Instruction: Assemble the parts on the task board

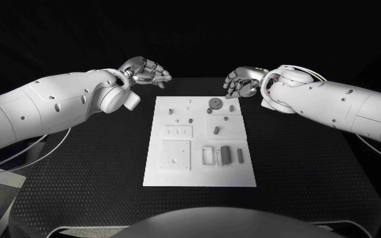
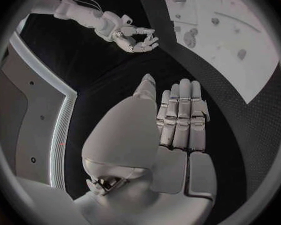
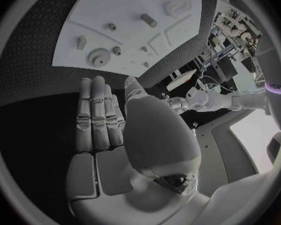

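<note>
On the black textured table (image 1: pixel 301 161), at its centre in the head view, lies the white rectangular task board (image 1: pixel 199 178), its long side running from six o'clock to twelve o'clock. The two white arms come in above the table from nine and three o'clock, both stopping short of the board's far corners.

The left silver many-fingered hand (image 1: pixel 147 72) hangs off the board's eleven o'clock corner, apart from it and above the table. In the left wrist view its fingers (image 2: pixel 181 115) lie straight and close side by side, the thumb alongside, nothing in them. The right silver many-fingered hand (image 1: pixel 240 82) hangs just past the one o'clock corner, also clear of the board; in the right wrist view its fingers (image 3: pixel 95 115) are straight and together, palm bare.

On the board, the small grey parts are scattered. A round grey gear-like disc (image 1: pixel 215 103) sits near twelve o'clock. A dark grey upright block (image 1: pixel 226 154) stands in a slot toward five o'clock, beside a thin grey bar (image 1: pixel 240 156). A short grey cylinder (image 1: pixel 216 130) lies near the centre, slightly toward three o'clock.
</note>
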Motion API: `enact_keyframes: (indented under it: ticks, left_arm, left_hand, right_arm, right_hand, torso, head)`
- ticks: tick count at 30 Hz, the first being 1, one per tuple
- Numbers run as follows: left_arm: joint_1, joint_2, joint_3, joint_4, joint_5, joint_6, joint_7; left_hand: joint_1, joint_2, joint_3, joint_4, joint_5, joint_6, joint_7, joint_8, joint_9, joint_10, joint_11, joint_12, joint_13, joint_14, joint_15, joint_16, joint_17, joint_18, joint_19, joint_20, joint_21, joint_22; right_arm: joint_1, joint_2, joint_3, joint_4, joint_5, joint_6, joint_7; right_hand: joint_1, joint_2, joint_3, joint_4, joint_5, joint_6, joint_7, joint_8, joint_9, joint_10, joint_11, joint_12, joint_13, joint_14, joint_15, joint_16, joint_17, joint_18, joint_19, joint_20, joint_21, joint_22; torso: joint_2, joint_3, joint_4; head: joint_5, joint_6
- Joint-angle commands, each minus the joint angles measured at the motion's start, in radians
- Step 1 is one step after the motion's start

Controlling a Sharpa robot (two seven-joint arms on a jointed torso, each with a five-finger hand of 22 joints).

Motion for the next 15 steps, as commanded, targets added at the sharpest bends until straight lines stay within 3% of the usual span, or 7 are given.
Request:
enact_keyframes:
  ticks: [1,5,8,12,15]
  left_arm:
    - [0.004,-0.002,0.002,0.004,0.022,-0.009,0.015]
    - [0.005,-0.004,0.005,0.009,0.022,-0.011,0.015]
    - [0.008,-0.006,0.006,0.014,0.022,-0.014,0.015]
    - [0.012,-0.01,0.01,0.026,0.022,-0.017,0.016]
    - [0.012,-0.012,0.018,0.034,0.022,-0.02,0.017]
  left_hand:
    - [-0.005,-0.004,-0.005,0.001,-0.006,-0.009,0.001,-0.007,-0.001,-0.005,0.002,-0.006,0.001,-0.005,0.0,-0.005,0.002,-0.015,0.002,-0.009,-0.004,-0.001]
    - [-0.005,-0.005,-0.005,0.001,-0.006,-0.011,0.003,-0.01,-0.001,-0.007,0.003,-0.01,0.001,-0.005,0.0,-0.006,0.003,-0.017,0.002,-0.011,-0.005,-0.002]
    - [-0.005,-0.006,-0.005,0.0,-0.006,-0.012,0.003,-0.011,-0.001,-0.007,0.003,-0.011,0.001,-0.004,0.0,-0.006,0.003,-0.017,0.002,-0.011,-0.006,-0.002]
    - [-0.005,-0.006,-0.005,0.0,-0.006,-0.012,0.004,-0.011,-0.001,-0.007,0.003,-0.012,0.001,-0.004,0.0,-0.007,0.003,-0.018,0.003,-0.012,-0.006,-0.002]
    - [-0.004,-0.006,-0.005,0.001,-0.006,-0.012,0.004,-0.012,0.0,-0.007,0.003,-0.012,0.002,-0.003,0.0,-0.007,0.004,-0.019,0.004,-0.013,-0.006,-0.002]
  right_arm:
    - [0.001,0.003,0.0,0.004,-0.038,-0.01,-0.019]
    - [0.001,0.009,0.0,0.004,-0.053,-0.017,-0.031]
    - [0.001,0.014,0.0,0.001,-0.063,-0.023,-0.04]
    - [-0.001,0.024,0.0,-0.006,-0.078,-0.031,-0.054]
    - [-0.004,0.037,0.0,-0.014,-0.093,-0.04,-0.068]
  right_hand:
    - [0.003,-0.01,0.008,0.001,-0.004,-0.01,0.019,-0.006,-0.002,-0.028,0.019,-0.004,-0.004,0.013,-0.001,0.014,0.01,0.021,0.014,-0.005,0.01,0.009]
    - [0.007,-0.011,0.01,0.0,-0.003,-0.011,0.022,-0.009,-0.003,-0.03,0.018,-0.004,-0.009,0.025,-0.003,0.032,0.027,0.021,0.028,-0.013,0.022,0.022]
    - [0.013,-0.009,0.011,-0.002,-0.001,-0.01,0.024,-0.01,-0.004,-0.029,0.015,-0.003,-0.013,0.035,-0.005,0.052,0.043,0.021,0.042,-0.02,0.035,0.036]
    - [0.022,-0.007,0.012,-0.003,0.004,-0.009,0.025,-0.011,-0.005,-0.027,0.013,-0.003,-0.017,0.041,-0.008,0.075,0.061,0.021,0.053,-0.028,0.048,0.052]
    - [0.028,-0.005,0.012,-0.002,0.009,-0.004,0.027,-0.01,-0.004,-0.016,0.01,0.002,-0.017,0.041,-0.01,0.086,0.071,0.021,0.057,-0.031,0.054,0.062]
  torso:
    - [0.013,0.0017,0.0047]
    - [0.021,0.003,0.0072]
    - [0.026,0.0037,0.0083]
    - [0.033,0.0031,0.0099]
    - [0.037,0.003,0.01]
  head:
    - [-0.002,-0.004]
    - [-0.004,0.013]
    - [-0.004,0.017]
    - [-0.004,0.03]
    - [-0.011,0.05]
